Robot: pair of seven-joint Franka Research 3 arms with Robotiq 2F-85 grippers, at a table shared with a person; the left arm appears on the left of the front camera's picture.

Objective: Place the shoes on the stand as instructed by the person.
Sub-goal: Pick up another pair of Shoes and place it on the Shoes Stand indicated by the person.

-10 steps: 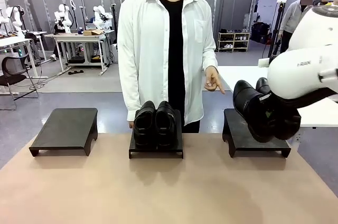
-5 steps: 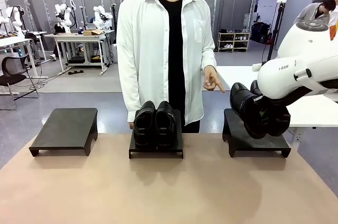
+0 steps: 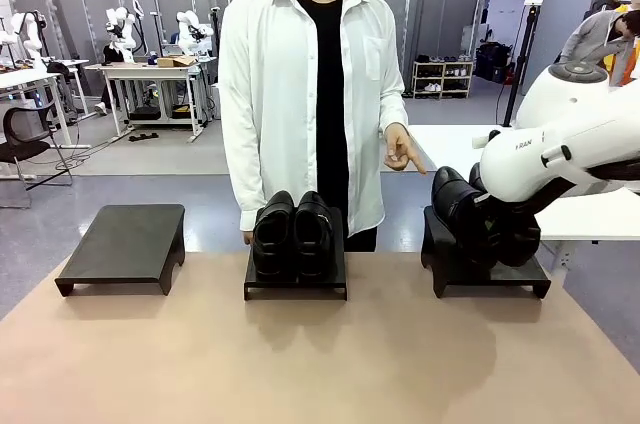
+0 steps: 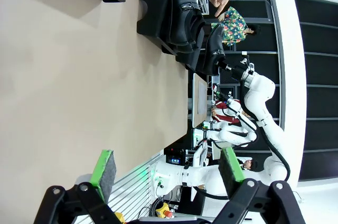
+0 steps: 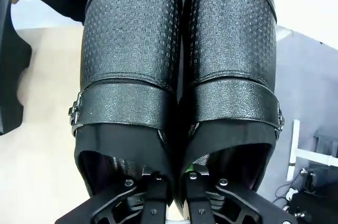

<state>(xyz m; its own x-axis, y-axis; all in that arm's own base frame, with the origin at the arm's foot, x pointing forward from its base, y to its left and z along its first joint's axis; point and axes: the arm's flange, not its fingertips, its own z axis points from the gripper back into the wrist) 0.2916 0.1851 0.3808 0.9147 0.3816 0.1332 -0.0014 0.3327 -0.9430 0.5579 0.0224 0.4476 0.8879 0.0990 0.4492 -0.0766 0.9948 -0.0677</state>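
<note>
One pair of black shoes sits on the middle stand. My right gripper is shut on the inner sides of the second pair of shoes, pinching both together. This pair is tilted, toes up, low over the right stand; whether the heels touch it I cannot tell. The person stands behind the table, one hand pointing down toward the right stand. My left gripper hangs open above the table, green pads wide apart with nothing between them.
A third stand, bare, stands at the table's left. The tan tabletop spreads out in front of the stands. A white table lies behind the right arm, and other people move at the far right.
My right arm has lowered the held shoes from above the right stand down to its top and a little leftward. The person's pointing hand and the left gripper have stayed put.
</note>
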